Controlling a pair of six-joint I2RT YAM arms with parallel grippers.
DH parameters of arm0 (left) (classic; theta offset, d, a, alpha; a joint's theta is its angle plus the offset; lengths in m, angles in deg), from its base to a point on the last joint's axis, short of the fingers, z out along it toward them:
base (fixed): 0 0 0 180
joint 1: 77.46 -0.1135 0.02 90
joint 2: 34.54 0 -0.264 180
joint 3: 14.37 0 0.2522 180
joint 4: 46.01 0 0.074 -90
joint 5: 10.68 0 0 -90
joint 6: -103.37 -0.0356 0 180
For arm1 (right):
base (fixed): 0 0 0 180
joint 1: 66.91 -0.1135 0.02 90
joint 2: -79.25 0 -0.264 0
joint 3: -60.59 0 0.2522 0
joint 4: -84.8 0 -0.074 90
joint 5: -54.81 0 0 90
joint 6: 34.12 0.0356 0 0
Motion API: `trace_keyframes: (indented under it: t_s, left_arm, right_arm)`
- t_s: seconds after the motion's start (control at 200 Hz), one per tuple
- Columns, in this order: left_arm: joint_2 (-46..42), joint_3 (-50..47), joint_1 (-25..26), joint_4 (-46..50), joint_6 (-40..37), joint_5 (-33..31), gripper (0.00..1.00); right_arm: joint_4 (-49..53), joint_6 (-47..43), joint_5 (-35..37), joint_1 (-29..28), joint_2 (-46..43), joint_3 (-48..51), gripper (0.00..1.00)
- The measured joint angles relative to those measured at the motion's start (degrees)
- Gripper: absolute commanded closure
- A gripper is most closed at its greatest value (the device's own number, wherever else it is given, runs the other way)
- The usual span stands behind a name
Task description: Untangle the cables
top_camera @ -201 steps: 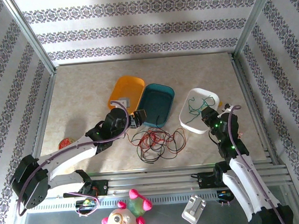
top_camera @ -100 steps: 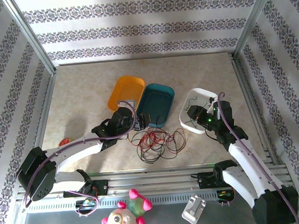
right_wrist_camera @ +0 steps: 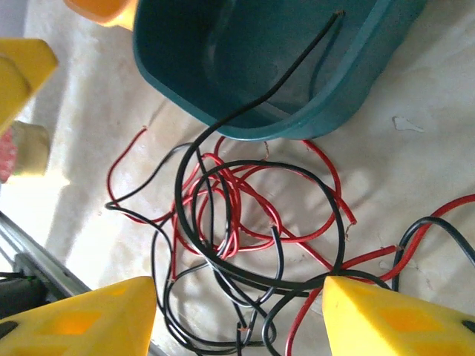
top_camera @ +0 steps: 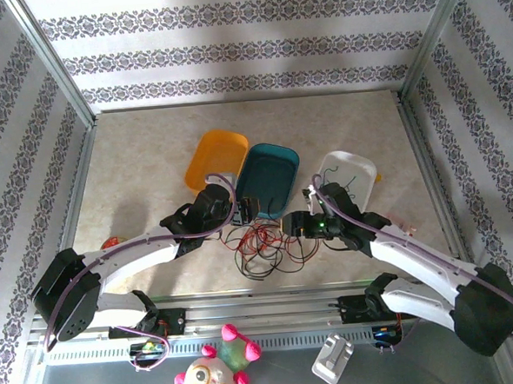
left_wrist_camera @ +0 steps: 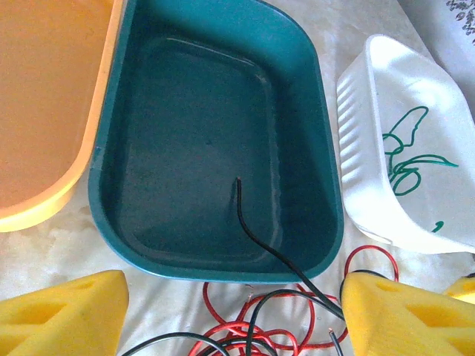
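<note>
The cables (top_camera: 264,245) lie tangled, red and black, mid-table. From them, an orange tray (top_camera: 219,151) sits at eleven o'clock, a teal tray (top_camera: 270,169) at twelve, a white tray (top_camera: 352,163) at two. The left gripper (top_camera: 249,208) and right gripper (top_camera: 295,223) flank the tangle's top.

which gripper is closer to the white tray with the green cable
Right. The right gripper sits just left of the white tray; the left gripper is farther left, by the teal tray.

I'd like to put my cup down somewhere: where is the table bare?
Bare: the table behind the orange tray, teal tray and white tray, up to the back wall, and left of the orange tray. Crowded: in front of the teal tray, where the cables tangle.
</note>
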State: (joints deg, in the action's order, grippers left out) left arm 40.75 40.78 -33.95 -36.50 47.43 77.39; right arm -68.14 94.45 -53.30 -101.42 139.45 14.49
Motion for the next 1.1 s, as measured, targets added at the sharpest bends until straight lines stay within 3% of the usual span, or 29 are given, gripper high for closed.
trace_keyframes:
  t_s: [0.33,0.36,0.455,0.5,0.665,1.099]
  left_arm:
    - [0.0,0.0,0.0,0.0,0.8,0.4,0.24]
    - [0.0,0.0,0.0,0.0,0.8,0.5,0.24]
    - [0.1,0.0,0.0,0.0,0.9,0.7,0.24]
    - [0.2,0.0,0.0,0.0,0.9,0.7,0.24]
    - [0.9,0.0,0.0,0.1,1.0,1.1,0.24]
    - [1.9,0.0,0.0,0.9,1.4,1.0,0.24]
  right_arm:
    - [0.2,-3.2,3.0,-4.6,11.5,-6.2,0.46]
    - [0.2,-3.3,3.5,-4.9,12.0,-6.4,0.52]
    - [0.2,-3.9,4.9,-5.5,13.8,-7.3,0.90]
    - [0.3,-4.2,5.5,-5.5,14.3,-7.7,1.00]
    - [0.9,-4.5,8.2,-5.5,12.5,-8.8,1.00]
    - [2.0,-8.4,19.0,-5.5,-9.0,-19.8,1.00]
